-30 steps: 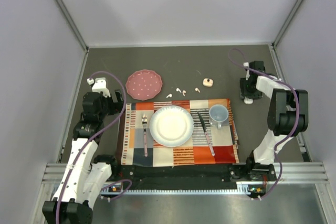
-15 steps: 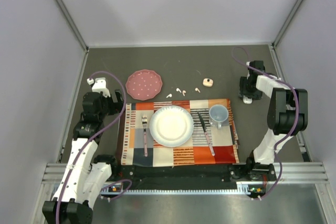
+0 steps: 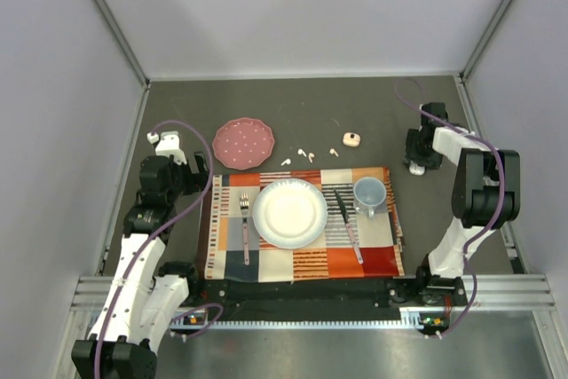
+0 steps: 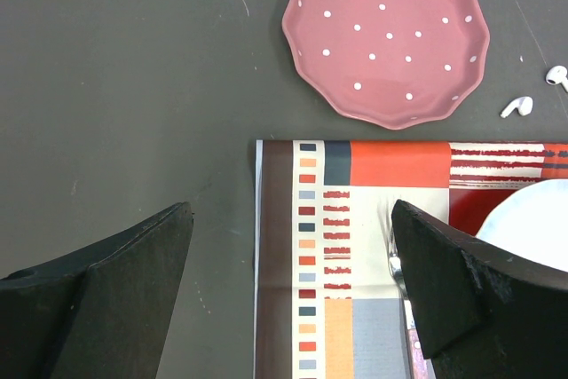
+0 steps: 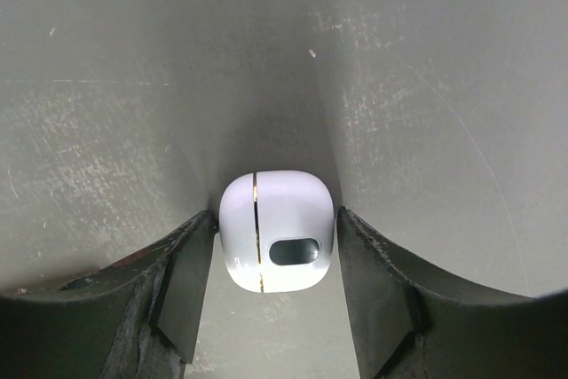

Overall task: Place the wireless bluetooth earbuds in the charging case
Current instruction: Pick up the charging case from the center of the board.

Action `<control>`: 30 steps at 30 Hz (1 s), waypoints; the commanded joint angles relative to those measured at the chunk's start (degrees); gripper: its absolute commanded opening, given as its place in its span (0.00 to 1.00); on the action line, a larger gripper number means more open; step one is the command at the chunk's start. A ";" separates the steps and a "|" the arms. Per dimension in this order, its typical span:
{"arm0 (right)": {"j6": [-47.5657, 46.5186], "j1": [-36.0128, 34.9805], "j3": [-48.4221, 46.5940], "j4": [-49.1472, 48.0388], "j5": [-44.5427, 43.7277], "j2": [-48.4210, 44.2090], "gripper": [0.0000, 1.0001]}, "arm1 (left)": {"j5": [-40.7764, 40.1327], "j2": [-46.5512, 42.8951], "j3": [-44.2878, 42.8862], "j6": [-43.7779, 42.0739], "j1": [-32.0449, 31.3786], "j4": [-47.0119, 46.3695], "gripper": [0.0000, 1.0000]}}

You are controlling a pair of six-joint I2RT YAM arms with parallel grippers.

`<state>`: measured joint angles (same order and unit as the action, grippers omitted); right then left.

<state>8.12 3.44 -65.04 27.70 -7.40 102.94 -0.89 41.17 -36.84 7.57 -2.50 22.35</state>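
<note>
Earbuds: a few tiny short-stemmed plastic earbuds (image 4: 516, 106), white to pale pink, are seen lying loose on the dark grey worktop (image 3: 355, 104).
Edges: they are scattered just beyond the far edge of the striped patchwork placemat (image 3: 302, 264), between a pink white-dotted scalloped plate (image 4: 387, 35) and a small peach rounded box (image 3: 351, 139).
Room: bare worktop is shown from the earbuds to the back wall.
Case: a glossy white rounded plastic charging case (image 5: 277, 231), marked by a thin seam and a dark oval, is set near the right wall, well apart from the earbuds.
Right pincer (image 3: 416, 164): it is part open around the charging case, one finger at each side.
Left pincer (image 4: 291, 210): it is spread wide over the placemat's left edge, and nothing is held.
</note>
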 commanded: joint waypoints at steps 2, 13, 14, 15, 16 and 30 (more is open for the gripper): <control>3.30 1.47 -1.85 -0.28 -0.07 1.83 0.60 | 0.45 0.58 -1.04 -0.10 0.13 -0.90 0.99; 5.68 2.89 -1.23 -0.63 2.13 2.18 0.53 | -2.01 1.28 -1.83 -1.33 0.13 0.06 0.99; 5.85 2.89 -1.15 -0.72 2.47 2.09 0.52 | -2.36 1.28 -2.01 -1.68 0.13 0.15 0.99; 5.85 2.97 -1.06 -0.63 2.56 2.09 0.50 | -2.63 1.20 -2.18 -1.86 0.13 0.41 0.99; 6.03 2.97 -0.97 -0.72 2.48 1.75 0.49 | -3.15 1.11 -2.27 -1.86 0.13 0.33 0.99; 17.15 2.10 -0.26 -2.30 11.61 -12.99 0.10 | 3.68 -0.65 -3.15 4.64 0.13 -1.08 0.99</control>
<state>16.86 6.13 -64.45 27.73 -1.93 99.83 -1.67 41.43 -36.86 9.85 -2.50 23.59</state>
